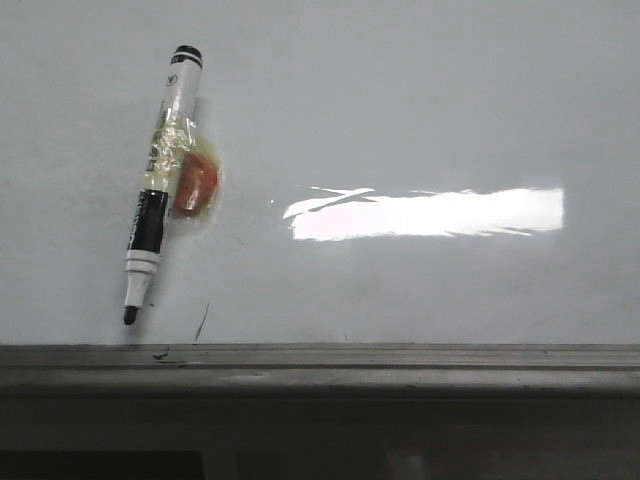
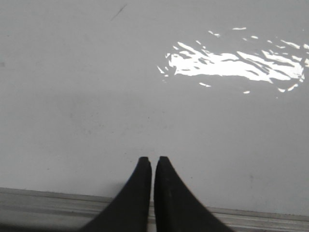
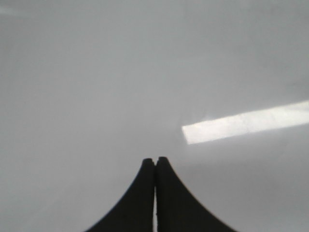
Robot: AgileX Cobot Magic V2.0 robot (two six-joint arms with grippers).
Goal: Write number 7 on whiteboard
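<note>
White board [image 1: 420,120] bears no 7 yet; marker [image 1: 158,200] lies uncapped above its ledge [image 1: 400,362]. Your left gripper [image 2: 153,159] and right gripper [image 3: 155,160] are closed, empty; everything remains.

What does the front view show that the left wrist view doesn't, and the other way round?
Only the front view shows the marker lying uncapped on the board, with an orange-red lump taped to its barrel. Only the left wrist view shows the left gripper, fingers together and holding nothing. Both show the whiteboard, a bright light reflection on it, its grey ledge, and no number 7.
</note>
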